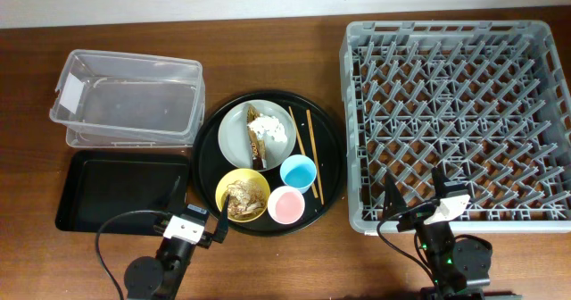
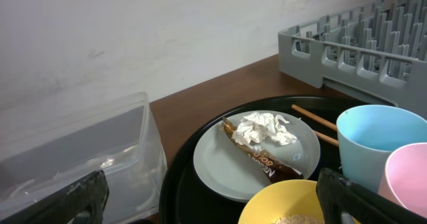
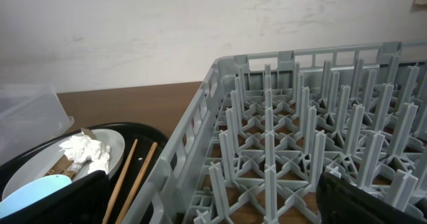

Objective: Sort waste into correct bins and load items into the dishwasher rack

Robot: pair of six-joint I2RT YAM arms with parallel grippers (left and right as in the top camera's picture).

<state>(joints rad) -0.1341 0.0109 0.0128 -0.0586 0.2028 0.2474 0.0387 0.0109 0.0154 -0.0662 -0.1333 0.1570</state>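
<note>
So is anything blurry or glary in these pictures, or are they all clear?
Overhead view: evenly lit and sharp, with faint sheen on the clear tub. Left wrist view: the blue cup and pink cup up close look soft. Right wrist view: the rack is clear; its own fingers are dark shapes.

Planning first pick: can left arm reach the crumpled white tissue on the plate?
Probably yes: the crumpled white tissue lies uncovered on the pale grey-green round plate, straight ahead of the open left pincer; only the low small yellow bowl sits between.
</note>
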